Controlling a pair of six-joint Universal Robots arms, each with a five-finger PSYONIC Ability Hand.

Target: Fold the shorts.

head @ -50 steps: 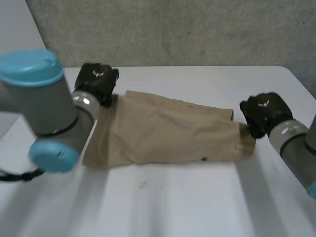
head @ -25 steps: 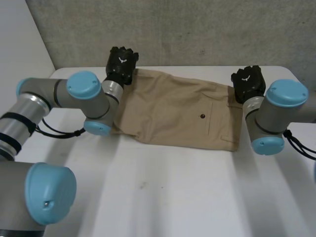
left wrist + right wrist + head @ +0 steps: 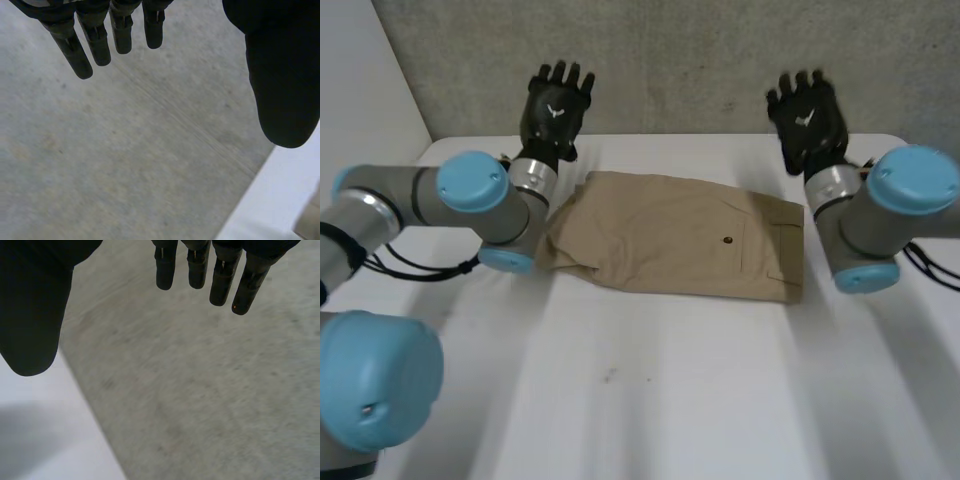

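The tan shorts [image 3: 680,235] lie folded flat on the white table [image 3: 650,390], a back pocket with a dark button facing up. My left hand [image 3: 553,105] is raised above the table's far edge, off the shorts' far left corner, fingers [image 3: 80,50] spread straight and holding nothing. My right hand [image 3: 807,118] is lifted the same way beyond the far right corner, its fingers [image 3: 220,275] straight and empty. A sliver of tan cloth [image 3: 307,225] lies below the left thumb in the left wrist view.
A grey concrete wall [image 3: 720,60] rises right behind the table's far edge. Both elbows rest low beside the shorts, the left arm [image 3: 480,205] at their left end and the right arm [image 3: 880,220] at their right end.
Both hands let go of the shorts' far edge, opened and rose toward the wall. The shorts settled flat, with the left end slightly bunched.
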